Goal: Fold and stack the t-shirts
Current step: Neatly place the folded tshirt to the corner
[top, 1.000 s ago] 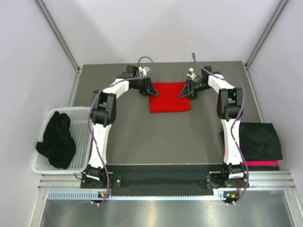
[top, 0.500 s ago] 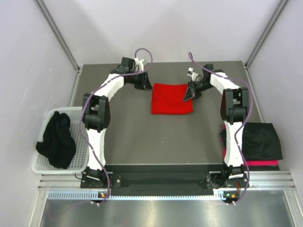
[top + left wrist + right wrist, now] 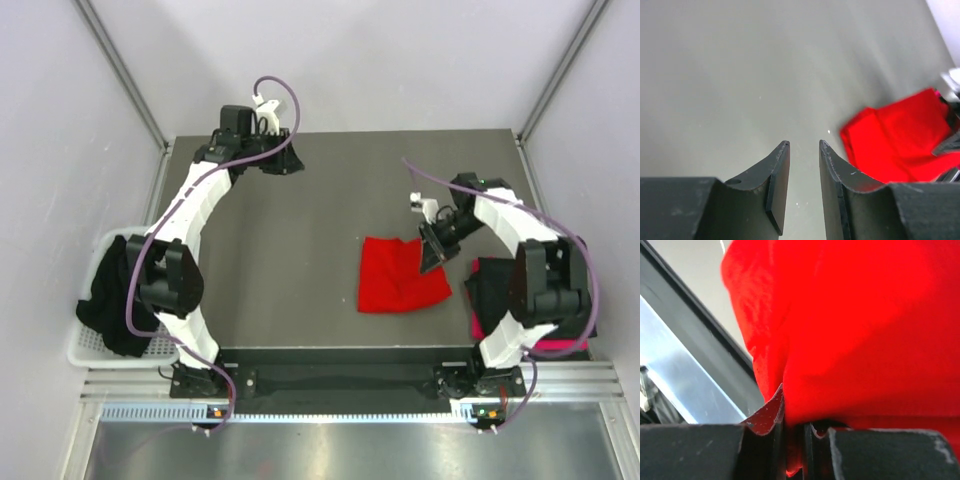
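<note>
- Here, the bright red t-shirt (image 3: 403,275) lies folded into a rough square on the dark grey tabletop (image 3: 300,260), in its near right part.
- The right gripper (image 3: 432,255) sits at that shirt's far right corner, its jaws clenched on a pinch of the red cloth. In the right wrist view the fabric (image 3: 865,315) bulges up and out from between the two fingers of the gripper (image 3: 794,405), filling most of the picture.
- Just to the right of the red shirt, a folded black t-shirt (image 3: 487,295) rests at the tabletop's right edge, largely hidden by the right arm.
- A pinkish-red t-shirt (image 3: 562,346) shows as a thin strip beneath the black one.
- The left gripper (image 3: 290,165) hangs over the far left of the tabletop, well apart from every shirt. In the left wrist view its jaws (image 3: 804,145) are released, with a narrow gap, nothing between them and bare tabletop below. The red shirt (image 3: 900,150) is off to the right.
- A white mesh basket (image 3: 95,350) stands off the tabletop's left edge and holds crumpled black clothing (image 3: 100,300).
</note>
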Controlling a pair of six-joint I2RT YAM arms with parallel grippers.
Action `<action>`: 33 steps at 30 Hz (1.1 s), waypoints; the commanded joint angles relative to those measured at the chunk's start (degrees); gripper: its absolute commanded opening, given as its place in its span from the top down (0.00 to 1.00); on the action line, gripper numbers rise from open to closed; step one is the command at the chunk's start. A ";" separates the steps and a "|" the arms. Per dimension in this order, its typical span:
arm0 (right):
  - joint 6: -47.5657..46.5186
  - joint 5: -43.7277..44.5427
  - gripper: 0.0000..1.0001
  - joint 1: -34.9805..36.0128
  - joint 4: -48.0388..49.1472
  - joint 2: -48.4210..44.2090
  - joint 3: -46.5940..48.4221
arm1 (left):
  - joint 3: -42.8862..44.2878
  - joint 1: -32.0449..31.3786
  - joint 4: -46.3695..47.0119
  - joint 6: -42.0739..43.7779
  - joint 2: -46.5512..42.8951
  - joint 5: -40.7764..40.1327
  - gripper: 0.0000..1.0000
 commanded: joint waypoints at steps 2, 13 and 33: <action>-1.88 10.67 1.00 -0.02 -2.41 -16.34 -4.06 | -2.41 0.05 2.54 0.80 -3.90 -1.34 0.65; -5.82 19.32 1.00 -7.30 -11.09 -31.42 -5.74 | -5.58 0.23 4.56 -0.26 -7.51 -1.16 0.64; -9.77 28.56 1.00 -20.39 -17.53 -47.68 -3.37 | -5.32 0.23 4.92 -0.61 -6.10 -1.87 0.64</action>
